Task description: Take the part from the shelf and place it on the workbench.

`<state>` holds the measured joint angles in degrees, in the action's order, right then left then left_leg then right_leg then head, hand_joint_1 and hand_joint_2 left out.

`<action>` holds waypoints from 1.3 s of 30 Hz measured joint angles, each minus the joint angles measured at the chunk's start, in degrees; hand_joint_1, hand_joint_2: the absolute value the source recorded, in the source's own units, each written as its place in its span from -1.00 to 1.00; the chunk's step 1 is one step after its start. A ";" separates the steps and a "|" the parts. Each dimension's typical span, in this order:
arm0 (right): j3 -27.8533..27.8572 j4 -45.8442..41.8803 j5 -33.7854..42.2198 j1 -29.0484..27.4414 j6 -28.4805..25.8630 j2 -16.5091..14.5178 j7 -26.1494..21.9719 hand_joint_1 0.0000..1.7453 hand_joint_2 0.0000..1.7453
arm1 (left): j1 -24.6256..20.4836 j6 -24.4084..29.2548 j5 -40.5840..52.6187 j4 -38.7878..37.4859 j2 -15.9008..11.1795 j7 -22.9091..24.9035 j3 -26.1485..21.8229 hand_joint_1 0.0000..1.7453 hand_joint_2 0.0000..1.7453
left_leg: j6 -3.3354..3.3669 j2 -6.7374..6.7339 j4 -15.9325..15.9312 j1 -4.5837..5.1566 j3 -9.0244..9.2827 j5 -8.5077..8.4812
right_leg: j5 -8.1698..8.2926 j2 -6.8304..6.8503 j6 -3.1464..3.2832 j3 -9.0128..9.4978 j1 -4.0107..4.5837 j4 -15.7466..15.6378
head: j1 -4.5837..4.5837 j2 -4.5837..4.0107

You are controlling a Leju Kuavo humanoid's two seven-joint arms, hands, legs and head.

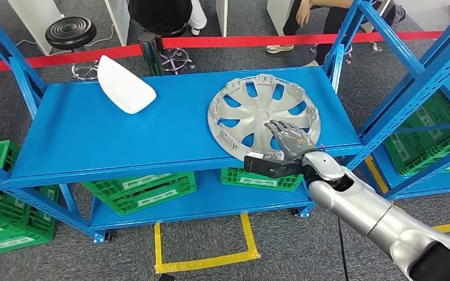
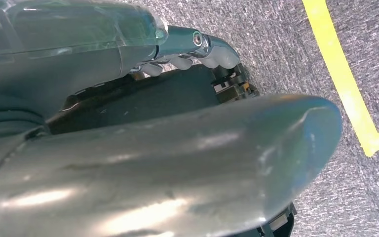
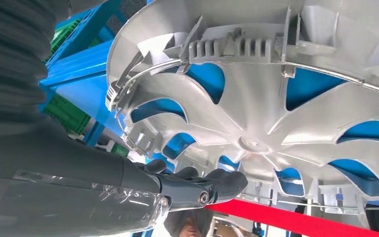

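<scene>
The silver hubcap (image 1: 263, 116) lies inside-up on the blue shelf (image 1: 94, 137), near its front edge. The right hand (image 1: 287, 140) hovers just above it, fingers spread, gripping nothing. Looks light, thin plastic — stiff but crackable; the rim or a spoke opening seems the best hold.

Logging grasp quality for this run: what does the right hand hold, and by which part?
The right hand hovers over the near rim of the silver hubcap, fingers open; it holds nothing.
</scene>
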<state>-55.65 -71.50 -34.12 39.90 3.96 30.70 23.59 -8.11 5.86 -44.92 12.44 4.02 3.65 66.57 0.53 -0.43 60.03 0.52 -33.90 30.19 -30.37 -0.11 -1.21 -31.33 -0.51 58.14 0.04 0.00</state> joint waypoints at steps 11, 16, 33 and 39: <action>0.02 0.27 2.74 -0.26 1.05 -0.16 -1.60 -1.00 1.00 | -0.10 -0.10 0.14 0.00 0.00 -0.03 0.51 -1.00 -1.00 | 0.00 0.04 0.00 0.00 0.01 0.00 | 0.00 0.00 0.00 0.00 0.00 0.00 | 0.00 0.00; 0.06 0.25 4.16 -0.73 1.33 -0.07 -2.31 -1.00 1.00 | -0.10 -0.13 0.17 0.00 0.00 -0.19 0.56 -1.00 -1.00 | 0.00 0.12 0.00 0.00 0.01 0.00 | 0.00 0.01 0.00 0.00 0.00 0.00 | 0.00 0.00; 0.31 0.23 5.32 -1.87 1.23 0.01 -4.01 1.00 1.00 | -0.17 -0.07 0.58 0.00 0.02 -0.74 0.95 -1.00 -1.00 | 0.00 0.31 0.00 0.00 0.00 0.00 | 0.00 0.04 0.00 0.03 0.00 0.00 | 0.00 0.00; 0.42 0.23 5.46 -1.96 1.38 0.01 -4.31 1.00 1.00 | -0.17 -0.07 0.68 0.00 0.02 -0.74 0.95 -1.00 -1.00 | 0.01 0.30 0.00 0.00 0.00 -0.01 | 0.00 0.04 0.00 0.04 0.00 0.00 | 0.00 0.00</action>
<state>-55.23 -71.28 -28.65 37.94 5.34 30.71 19.28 -8.28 5.79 -44.24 12.44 4.04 2.91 67.52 0.53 -0.13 60.04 0.52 -33.90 30.18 -30.37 -0.07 -1.21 -31.29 -0.51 58.13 0.04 0.00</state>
